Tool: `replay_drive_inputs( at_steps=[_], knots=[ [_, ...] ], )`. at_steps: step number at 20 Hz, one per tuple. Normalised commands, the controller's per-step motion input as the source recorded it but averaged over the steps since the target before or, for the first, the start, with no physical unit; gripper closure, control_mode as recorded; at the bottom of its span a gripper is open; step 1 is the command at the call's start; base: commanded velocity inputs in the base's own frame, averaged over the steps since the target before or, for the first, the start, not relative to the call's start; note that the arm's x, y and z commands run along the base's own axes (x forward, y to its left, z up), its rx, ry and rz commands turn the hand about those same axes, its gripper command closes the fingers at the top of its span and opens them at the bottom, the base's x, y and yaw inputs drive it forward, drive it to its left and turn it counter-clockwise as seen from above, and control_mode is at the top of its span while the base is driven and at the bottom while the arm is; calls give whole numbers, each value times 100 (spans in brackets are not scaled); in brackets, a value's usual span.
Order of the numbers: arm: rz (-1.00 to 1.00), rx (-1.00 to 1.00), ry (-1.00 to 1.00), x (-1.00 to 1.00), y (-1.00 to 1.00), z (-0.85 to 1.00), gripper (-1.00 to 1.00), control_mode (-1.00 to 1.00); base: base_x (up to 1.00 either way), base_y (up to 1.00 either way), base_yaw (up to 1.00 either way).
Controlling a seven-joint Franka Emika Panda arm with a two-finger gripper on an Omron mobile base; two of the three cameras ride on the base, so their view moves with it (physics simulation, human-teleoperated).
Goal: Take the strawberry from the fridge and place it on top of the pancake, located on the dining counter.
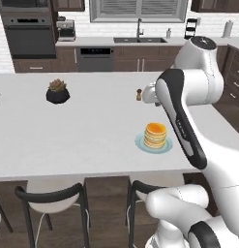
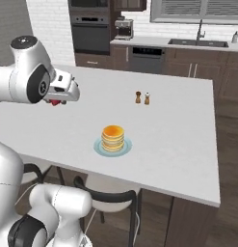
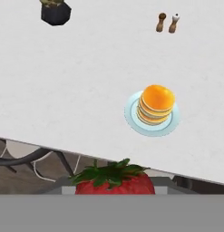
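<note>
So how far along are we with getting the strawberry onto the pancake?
Fetching looks done: the strawberry is in the hand, red showing under it in the right base view. In hand: carrying it over the near edge of the dining counter. Left: move above the pancake on its plate, lower and release.

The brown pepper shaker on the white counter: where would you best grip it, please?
Grip the brown pepper shaker around its slim body from above: it stands upright, and the white-topped shaker stands close beside it, likely crowding a sideways approach.
</note>
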Motion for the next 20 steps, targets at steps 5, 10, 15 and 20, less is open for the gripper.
replay_drive_inputs(
  at_steps=[5, 10, 15, 20],
  knots=[
    [-13, 7, 5, 60, -33, 0, 100, -100, 40, -21, -9],
    [-27, 12, 18, 100, -65, -14, 100, -100, 0, 0, 0],
    [-23, 7, 43, 93, -52, -68, 100, -100, 0, 0, 0],
    [-9, 4, 24, 23, -16, -73, 100, -100, 0, 0, 0]
  ],
)
